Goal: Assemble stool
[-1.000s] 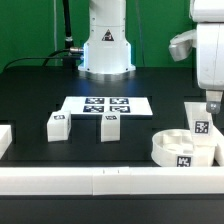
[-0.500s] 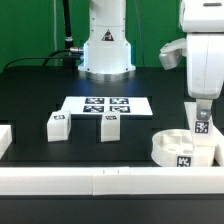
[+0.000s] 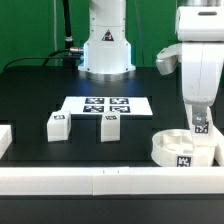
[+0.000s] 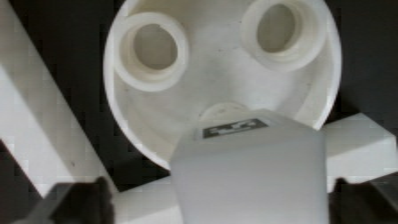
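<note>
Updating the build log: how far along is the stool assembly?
Early stage. Done: one leg stands on its own in the white round plastic seat, and two sockets are empty. In hand: nothing yet; the open gripper is around the white block leg at the seat. Left: two tagged white legs lie loose on the black table.

Smooth white plastic seat [image 4: 214, 75], plastic leg [image 4: 249, 170], matt black table [image 3: 30, 90]

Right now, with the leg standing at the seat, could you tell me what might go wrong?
The tool is still closing around the leg, whose lower end is hidden; it may miss a socket and jam on the seat. Nothing visibly clamps the seat beside the front rail, so a sideways push could shift it.
</note>
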`<state>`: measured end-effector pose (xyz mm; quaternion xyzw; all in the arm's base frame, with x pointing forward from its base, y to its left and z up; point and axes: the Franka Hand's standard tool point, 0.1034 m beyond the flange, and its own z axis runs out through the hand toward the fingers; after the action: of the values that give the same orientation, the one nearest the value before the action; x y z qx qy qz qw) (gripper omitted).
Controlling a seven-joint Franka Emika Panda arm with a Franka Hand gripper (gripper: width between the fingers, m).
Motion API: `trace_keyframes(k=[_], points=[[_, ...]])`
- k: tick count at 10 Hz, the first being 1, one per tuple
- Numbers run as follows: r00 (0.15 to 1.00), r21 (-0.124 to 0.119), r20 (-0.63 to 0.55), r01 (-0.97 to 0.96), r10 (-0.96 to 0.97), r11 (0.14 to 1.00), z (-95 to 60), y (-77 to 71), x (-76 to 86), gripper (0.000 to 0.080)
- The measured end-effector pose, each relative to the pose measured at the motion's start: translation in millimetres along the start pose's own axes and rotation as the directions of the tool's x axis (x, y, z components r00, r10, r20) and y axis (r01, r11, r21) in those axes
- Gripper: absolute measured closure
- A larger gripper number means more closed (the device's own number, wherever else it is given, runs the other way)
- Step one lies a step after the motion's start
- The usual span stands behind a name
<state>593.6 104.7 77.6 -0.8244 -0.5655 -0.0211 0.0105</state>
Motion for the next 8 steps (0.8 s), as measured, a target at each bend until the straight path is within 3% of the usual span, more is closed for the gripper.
trace_keyframes(k=[1, 2, 3, 6, 8], points=[[1.000, 0.003, 0.001, 0.000, 0.000, 1.000, 1.8, -1.0, 0.1, 0.0277], [1.000, 0.005, 0.002, 0.000, 0.000, 1.000, 3.1, -1.3, -0.1, 0.0435], [1.000, 0.005, 0.002, 0.000, 0.000, 1.000, 3.0, -0.8, 0.1, 0.0465], [1.000, 0.005, 0.001, -0.031, 0.031, 0.999, 3.0, -0.6, -0.3, 0.0465], [0.966, 0.016, 0.004, -0.259, 0.259, 0.966, 3.4, -3.1, 1.4, 0.0465]])
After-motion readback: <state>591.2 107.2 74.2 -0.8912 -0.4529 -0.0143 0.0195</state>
